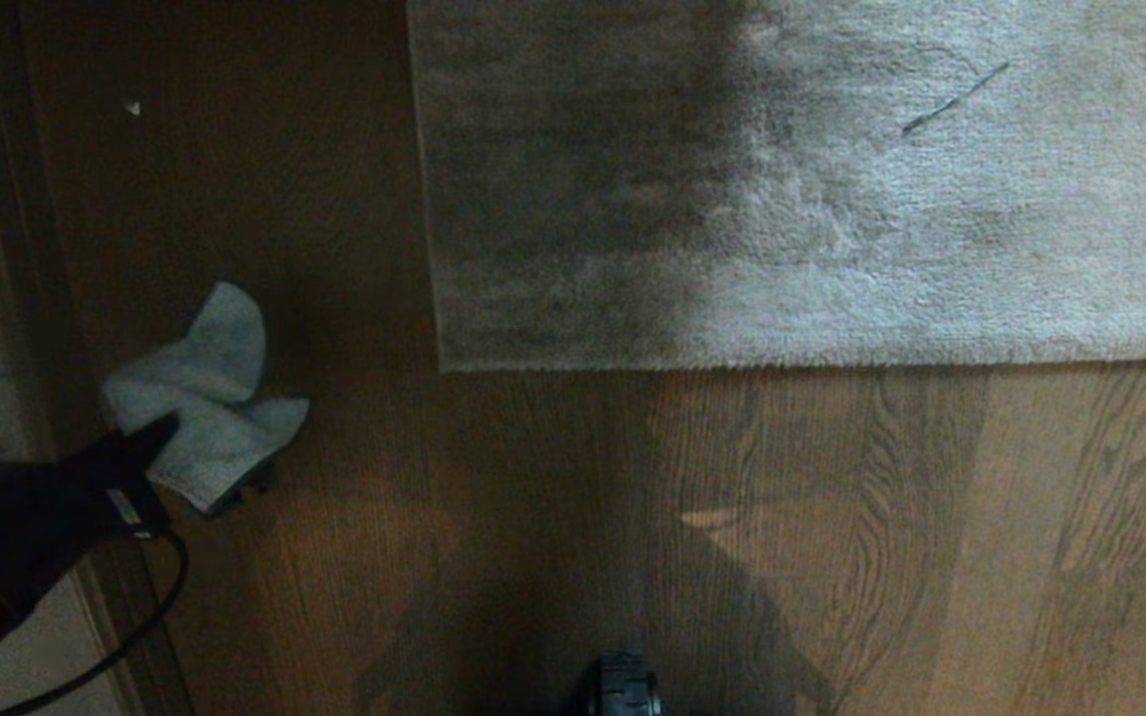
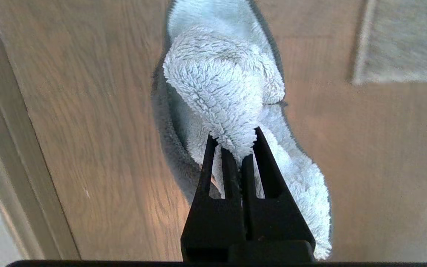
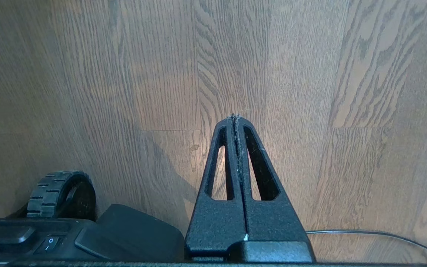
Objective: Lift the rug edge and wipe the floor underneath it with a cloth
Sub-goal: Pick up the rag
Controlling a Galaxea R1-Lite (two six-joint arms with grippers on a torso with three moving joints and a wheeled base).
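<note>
Cloth pinched by one fold in left gripper – hanging above floor near rug edge, well left of rug corner, ready for wiping. Right gripper clamped empty, parked near base – likely reserved for lifting rug.

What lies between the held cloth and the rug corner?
Only bare brown wood-grain floor lies between the light grey-blue microfibre cloth in the left gripper and the grey-beige rug corner, per the head view.
</note>
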